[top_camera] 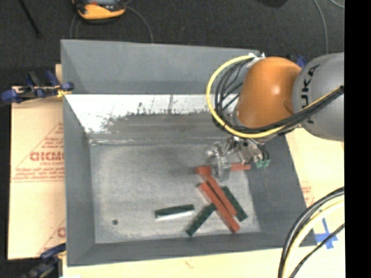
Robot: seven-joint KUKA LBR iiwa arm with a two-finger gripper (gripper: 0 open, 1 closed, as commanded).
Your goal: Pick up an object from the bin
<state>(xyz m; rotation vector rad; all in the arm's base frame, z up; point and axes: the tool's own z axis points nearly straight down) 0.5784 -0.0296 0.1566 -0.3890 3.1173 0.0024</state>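
My gripper [222, 161] hangs low over the right middle of the bin floor, under the arm's orange cover. A short red bar [204, 170] lies flat right at the gripper, and a red end [242, 167] shows on its other side; whether the gripper holds the bar is hidden. Just in front of it, two long red-brown bars [219, 204] lie side by side on a slant. A dark green bar [235, 205] rests along their right side.
Another dark green bar [199, 220] lies slanted near the front wall. A green bar with a pale edge [174, 212] lies flat to its left. A small dark speck [114, 222] sits at the front left.
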